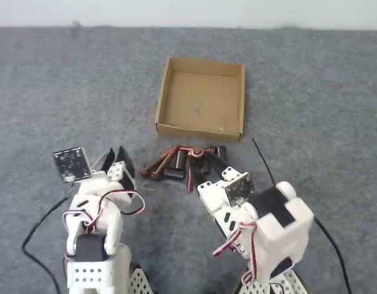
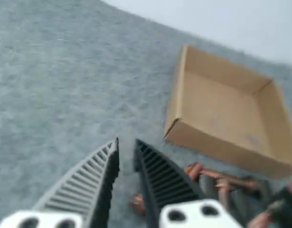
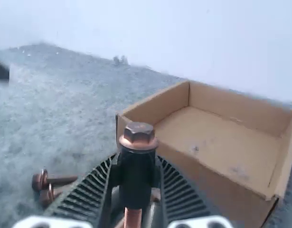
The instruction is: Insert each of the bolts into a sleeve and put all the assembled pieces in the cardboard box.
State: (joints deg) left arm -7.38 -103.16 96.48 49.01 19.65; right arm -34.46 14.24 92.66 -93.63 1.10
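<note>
Inside right hand (image 3: 135, 164) grip: black cylindrical sleeve (image 3: 135, 178), clamped upright, copper hex-head bolt (image 3: 138, 136) seated through it. Just ahead of hand: brown cardboard box (image 3: 240, 111). Judgement: hold firm, clear near wall, release low inside. Other side, left hand (image 2: 127, 147) slightly parted, empty, left of loose copper bolts (image 2: 217, 178).
</note>
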